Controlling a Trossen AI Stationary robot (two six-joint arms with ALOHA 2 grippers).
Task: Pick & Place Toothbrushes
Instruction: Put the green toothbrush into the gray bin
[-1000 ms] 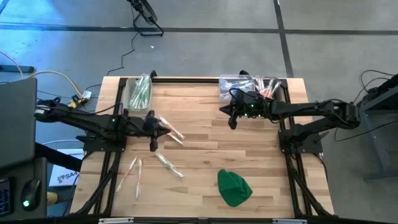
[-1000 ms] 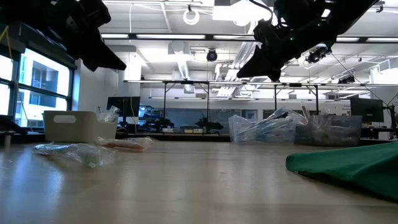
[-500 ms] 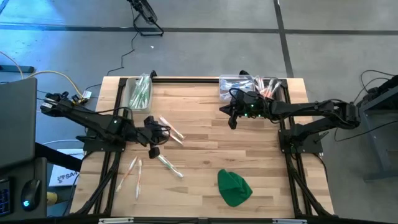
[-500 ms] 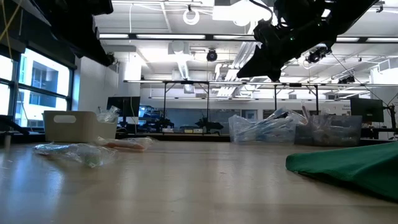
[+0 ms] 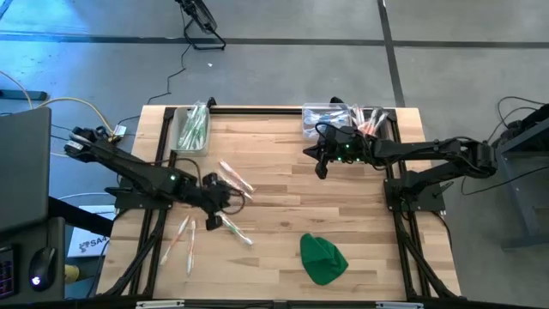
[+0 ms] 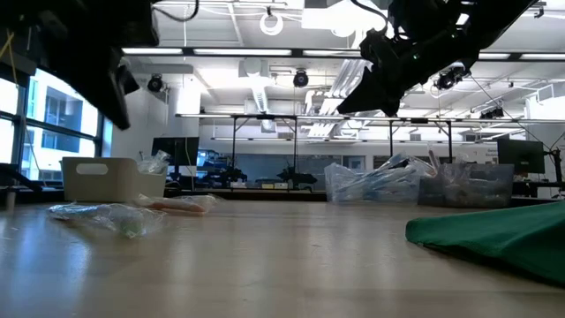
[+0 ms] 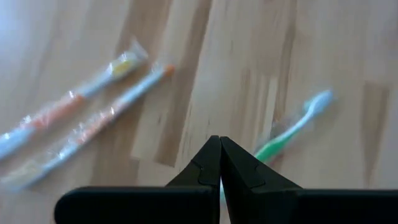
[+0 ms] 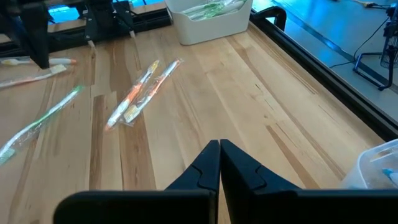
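Lying loose on the wooden worktop (image 5: pixel 283 189), we count five wrapped toothbrushes (image 5: pixel 233 227) in three groups: two with orange accents (image 5: pixel 236 178) near the left half's middle, one with a green handle (image 7: pixel 287 134) just below them, and two more pale ones (image 5: pixel 182 240) nearer the front left edge. We also see green-accented brushes standing in the off-white bin (image 5: pixel 192 129) at the back left corner, and pink and orange ones in a clear bin (image 5: pixel 343 116) at the back right; their number we cannot tell.

We find the left claw (image 5: pixel 216 199) low over the worktop between the orange pair and the green brush, its fingers (image 7: pixel 208 165) pressed together and holding nothing; in its wrist view the green handle passes just behind the fingertips. We find the right claw (image 5: pixel 321 167) hanging well apart over the back right of the worktop, just in front of the bin left of the pink and orange brushes, fingers (image 8: pixel 211 163) likewise pressed together and empty.

One green cloth lump (image 5: pixel 322 257) lies near the front edge, right of centre.
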